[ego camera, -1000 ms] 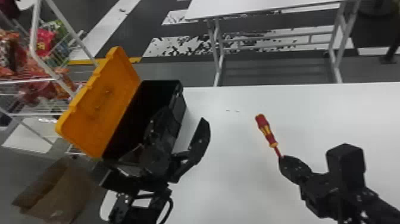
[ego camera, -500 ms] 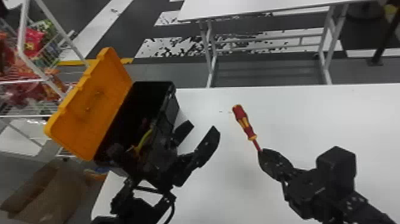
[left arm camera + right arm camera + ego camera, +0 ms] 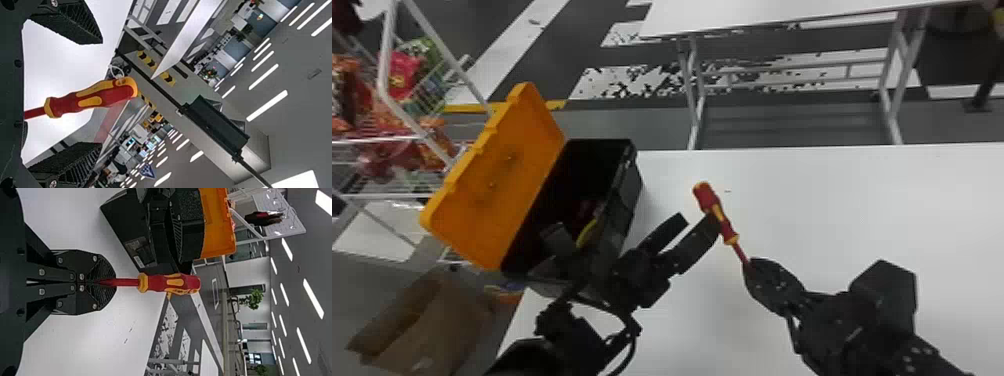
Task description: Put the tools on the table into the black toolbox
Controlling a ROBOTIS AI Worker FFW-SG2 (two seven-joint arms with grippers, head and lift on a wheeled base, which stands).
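Screwdriver left to stow; yellow item in toolbox.
Right fingers clamp shaft, left fingers open around handle.

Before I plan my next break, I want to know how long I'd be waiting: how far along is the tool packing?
Seemingly done: something yellow lies inside the open black toolbox. In hand: the right gripper grips the screwdriver by its shaft, while the left gripper is open around its handle, probably for a handover. Remaining: the screwdriver is outside the toolbox and must go in.
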